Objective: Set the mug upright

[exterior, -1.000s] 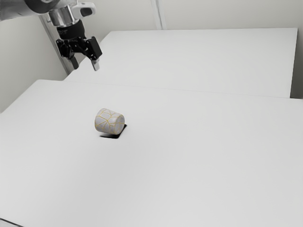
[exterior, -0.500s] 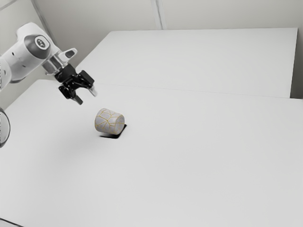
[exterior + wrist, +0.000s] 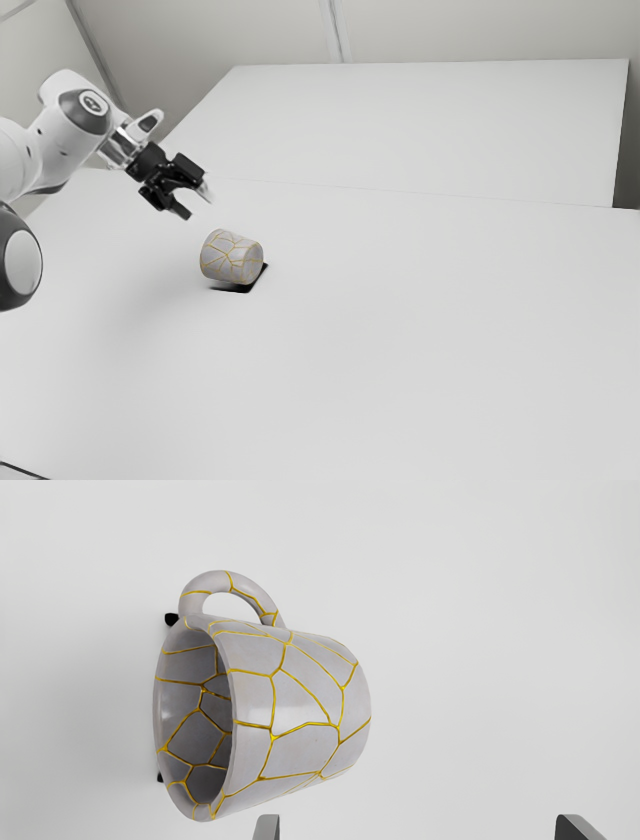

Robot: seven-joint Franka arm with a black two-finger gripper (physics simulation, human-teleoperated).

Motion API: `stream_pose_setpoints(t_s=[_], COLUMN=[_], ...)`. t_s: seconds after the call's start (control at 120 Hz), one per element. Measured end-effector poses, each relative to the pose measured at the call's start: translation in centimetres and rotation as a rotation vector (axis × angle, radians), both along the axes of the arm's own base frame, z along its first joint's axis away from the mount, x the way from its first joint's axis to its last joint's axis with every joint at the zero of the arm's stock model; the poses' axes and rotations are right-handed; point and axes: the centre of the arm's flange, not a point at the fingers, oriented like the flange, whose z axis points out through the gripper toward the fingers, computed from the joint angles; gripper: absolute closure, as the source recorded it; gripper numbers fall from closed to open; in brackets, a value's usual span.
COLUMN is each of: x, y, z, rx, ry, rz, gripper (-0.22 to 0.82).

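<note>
Seeing the mug (image 3: 300,695) on its side on the bench (image 3: 400,350), goal not met; my gripper (image 3: 195,202) is open, holding nothing, grasp and righting left

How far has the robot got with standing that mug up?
Nothing looks finished: the mug lies on its side on the table. In hand, it seems, is lining up: the claw is open, close to the mug, gripping nothing. Left: grasp it, turn it upright, let go.
</note>
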Motion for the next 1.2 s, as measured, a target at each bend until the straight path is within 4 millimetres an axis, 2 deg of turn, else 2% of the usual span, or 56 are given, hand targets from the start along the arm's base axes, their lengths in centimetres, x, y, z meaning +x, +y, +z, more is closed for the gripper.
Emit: stream_pose_setpoints(t_s=[0.092,0.167,0.292,0.392,0.475,0.558,0.725,0.917,0.967,1.108,1.2], x=[-0.1,0.8,2.0,1.8,0.6,-0.2,-0.4,0.0,0.2,0.4,0.4], y=[2.8,4.1,4.1,4.4,4.8,4.7,3.5,1.5,1.2,1.1,1.1], z=[-2.8,-4.8,-7.5,-9.9,-11.9,-12.5,-12.5,-14.3,-14.4,-14.2,-14.2], rx=[-0.030,-0.050,-0.122,-0.213,-0.290,-0.345,-0.425,-0.505,-0.513,-0.516,-0.515], ry=[0.016,0.017,0.011,0.018,0.041,0.047,0.026,0.005,-0.007,-0.038,-0.049], rz=[0.039,0.049,0.052,0.071,0.085,0.069,0.010,-0.027,-0.034,-0.046,-0.053], gripper=[0.00,0.00,0.00,0.00,0.00,0.00,0.00,0.00,0.07,0.44,0.59])
